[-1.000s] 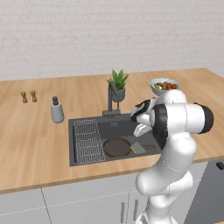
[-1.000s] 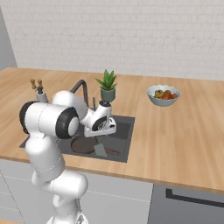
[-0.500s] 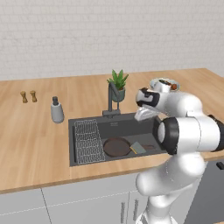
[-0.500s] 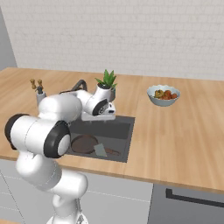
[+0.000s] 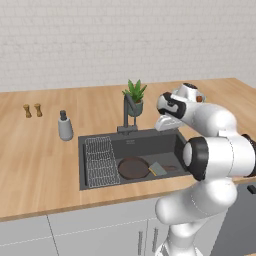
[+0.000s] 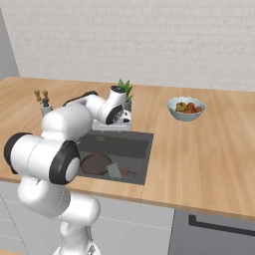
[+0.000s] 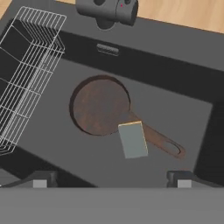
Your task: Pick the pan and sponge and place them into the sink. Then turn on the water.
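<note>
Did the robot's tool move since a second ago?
Yes. The tool rose out of the sink and now hangs open beside the faucet, above the pan and sponge.

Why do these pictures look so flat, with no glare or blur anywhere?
Left base view: even light, soft shadow inside the sink. Right base view: the bowl of food casts almost no shadow. Hand view: pan and sponge sharp, without shine.

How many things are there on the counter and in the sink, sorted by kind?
Pan: 1
Sponge: 1
Wire rack: 1
Potted plant: 1
Bowl of food: 1
Soap dispenser: 1
Small shakers: 2
Total: 8
</note>
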